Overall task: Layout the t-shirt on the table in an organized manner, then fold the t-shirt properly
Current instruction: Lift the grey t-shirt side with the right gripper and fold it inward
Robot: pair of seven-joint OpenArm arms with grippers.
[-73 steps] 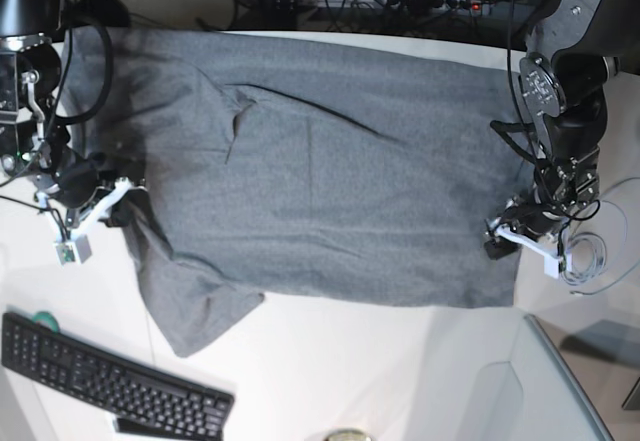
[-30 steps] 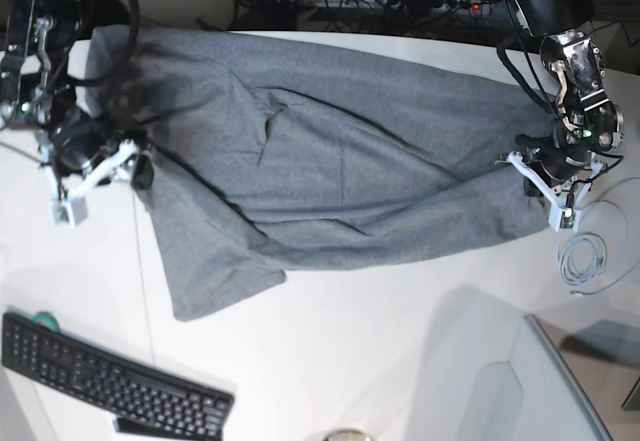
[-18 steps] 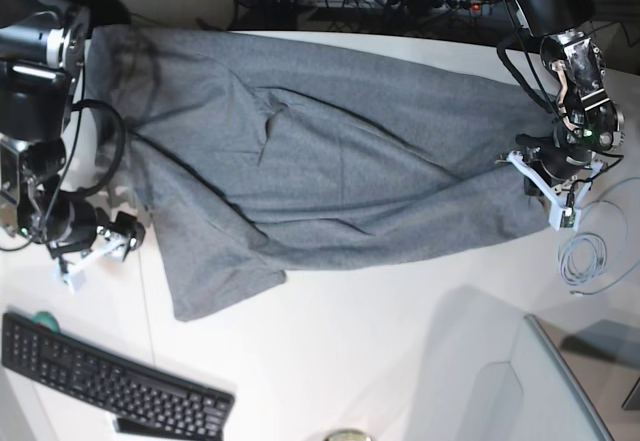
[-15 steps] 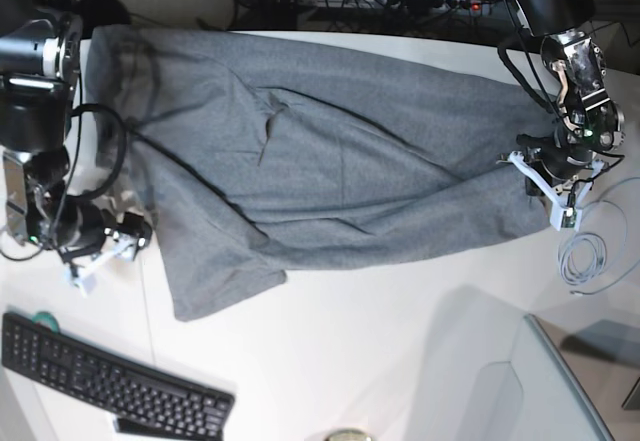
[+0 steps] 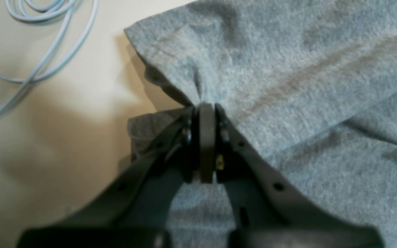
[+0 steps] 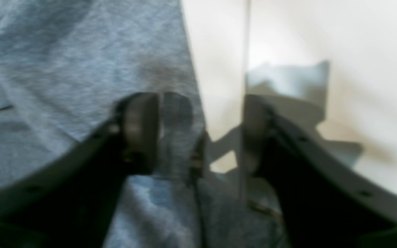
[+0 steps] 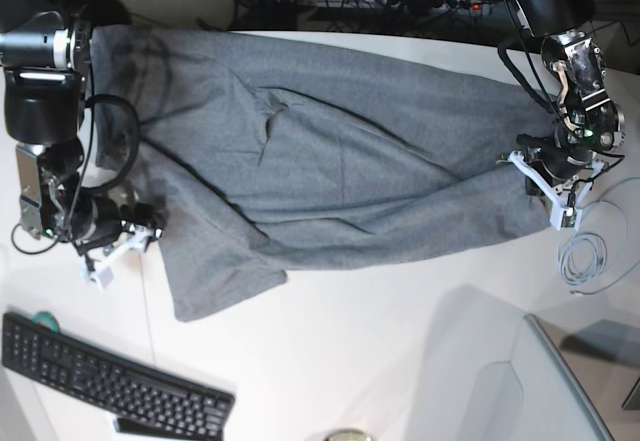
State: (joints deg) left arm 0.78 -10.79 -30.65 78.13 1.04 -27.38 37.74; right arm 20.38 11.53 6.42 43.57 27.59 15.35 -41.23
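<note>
1. Since a moment ago the right gripper (image 7: 135, 244) has come down toward the table. It now sits at the shirt's edge. The left gripper (image 7: 540, 183) has moved too.
2. The right gripper's two jaws stand apart. In the right wrist view one finger (image 6: 140, 127) is over grey cloth and the other is over bare table. The cloth edge runs between them. Nothing is pinched yet.
3. The left gripper's jaws are squeezed together on a corner of the t-shirt (image 5: 288, 86). The cloth bunches up right at the tips.
4. The t-shirt (image 7: 330, 171) lies across the white table (image 7: 380, 361). Its long way runs from one arm to the other. It is wrinkled, with a flap hanging toward the keyboard.
5. That loose flap lies just beside the right gripper, so the right arm is the nearer one to grab it.
6. A pale blue cable (image 7: 585, 261) curls near the left gripper.
7. No boxes or bowls are here to hold anything.
</note>
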